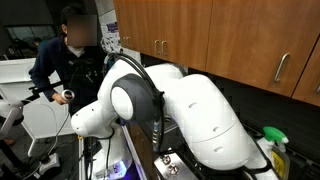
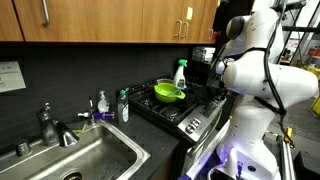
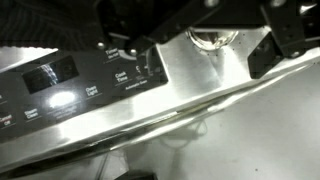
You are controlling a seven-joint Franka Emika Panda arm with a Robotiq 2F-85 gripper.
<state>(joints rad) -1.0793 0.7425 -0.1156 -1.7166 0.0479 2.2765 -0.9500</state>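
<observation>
Fingers (image 3: 288,40) of my gripper (image 3: 205,22) spread wide at 12 o'clock; stove control panel (image 3: 90,85) glossy black, steel trim (image 3: 200,105), white lettering clear enough to read.

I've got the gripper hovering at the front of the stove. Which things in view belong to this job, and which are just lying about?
In hand:
- gripper, open
- stove control panel
- shiny knob, just ahead of the fingers

Lying about:
- green bowl on the stovetop
- spray bottle
- soap dispenser
- dark bottle
- faucet
- sink
</observation>
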